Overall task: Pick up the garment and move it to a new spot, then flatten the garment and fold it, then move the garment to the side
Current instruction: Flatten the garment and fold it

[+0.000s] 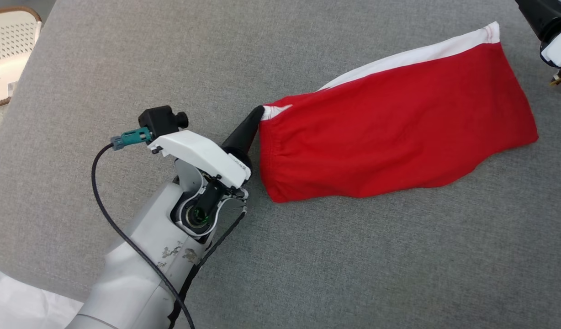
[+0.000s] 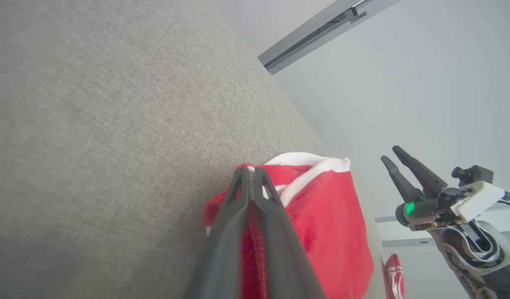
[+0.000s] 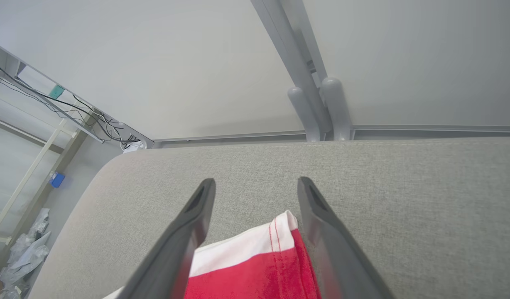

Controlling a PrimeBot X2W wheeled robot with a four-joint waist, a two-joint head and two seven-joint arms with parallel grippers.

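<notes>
The red garment lies on the grey desk, with the left gripper clamped on its left corner and the right gripper apart near the white-banded right corner. Flattening seems in hand. The next move calls for closing the right on that corner and pulling taut.

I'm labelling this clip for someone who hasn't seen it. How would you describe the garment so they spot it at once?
Start at the wide grey fabric surface. On its right half lies the red garment, stretched out, with a white band along its far edge. The left gripper pinches its left end, and nothing else on the grey is red.
</notes>
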